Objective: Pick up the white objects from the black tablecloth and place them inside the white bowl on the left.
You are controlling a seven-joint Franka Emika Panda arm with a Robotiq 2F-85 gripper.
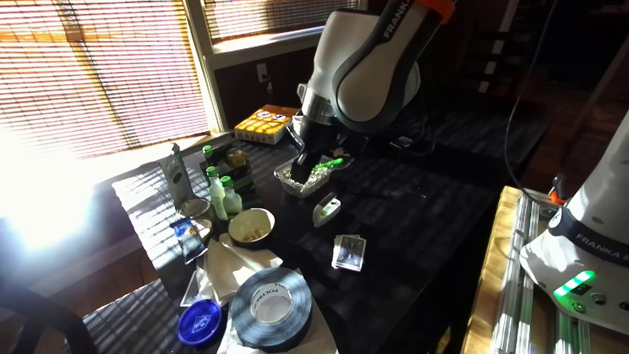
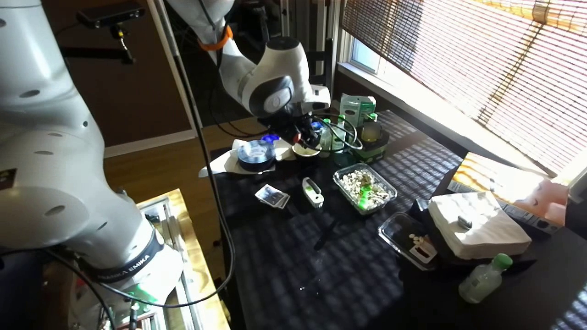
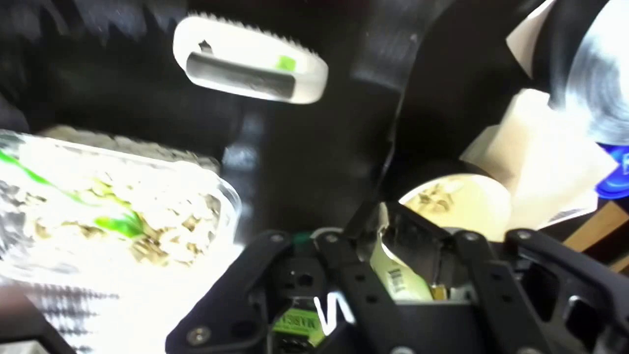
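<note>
The cream-white bowl shows in both exterior views, partly behind the wrist here, and in the wrist view. Several small pale bits lie inside it. A couple of tiny white bits lie on the black tablecloth; they also show faintly here. My gripper is raised above the table, between the clear container and the bowl. In the wrist view its fingertips are close together. A thin pale strip shows at the tips; I cannot tell whether it is a held bit or background.
The clear plastic container of pale pieces has a green utensil. An oblong white brush-like item and cards lie nearby. Green-capped bottles and a pouch stand beyond the bowl. A tape roll lies on paper.
</note>
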